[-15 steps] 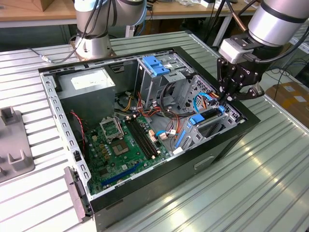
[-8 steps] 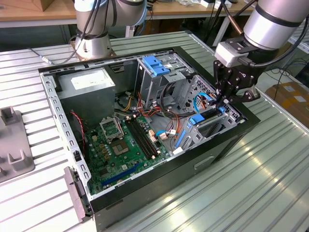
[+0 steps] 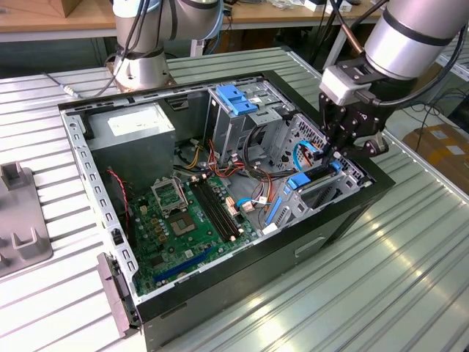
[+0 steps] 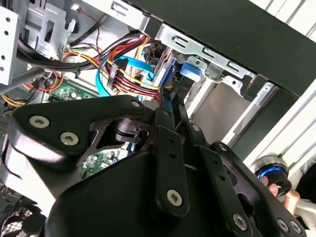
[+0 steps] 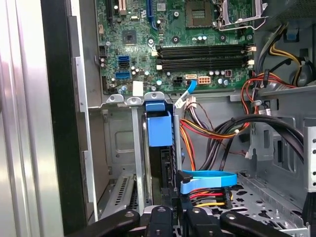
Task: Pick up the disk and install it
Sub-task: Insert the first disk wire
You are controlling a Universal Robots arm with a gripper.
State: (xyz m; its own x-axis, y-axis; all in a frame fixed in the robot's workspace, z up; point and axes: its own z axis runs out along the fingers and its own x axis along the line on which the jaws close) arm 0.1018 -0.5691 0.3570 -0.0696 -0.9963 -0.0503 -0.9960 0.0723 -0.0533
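The disk (image 3: 311, 180), a dark flat drive with bright blue rails, stands on edge in the drive cage at the open computer case's right end in the exterior view. My gripper (image 3: 333, 154) hangs straight above it, its black fingers shut on the drive's upper edge. In the first wrist view the disk's blue rail (image 5: 159, 126) runs down into the metal slot, with my gripper (image 5: 177, 215) at its near end. In the second wrist view the disk (image 4: 170, 74) shows past my gripper (image 4: 175, 116), and most of its body is hidden inside the cage.
The case (image 3: 352, 213) lies open on a ribbed metal table. Inside are the green motherboard (image 3: 190, 220), a grey power supply (image 3: 135, 128), a tall metal cage with a blue bracket (image 3: 234, 99) and loose cables (image 5: 207, 177) beside the slot. A grey fixture (image 3: 18, 220) sits at the exterior view's left.
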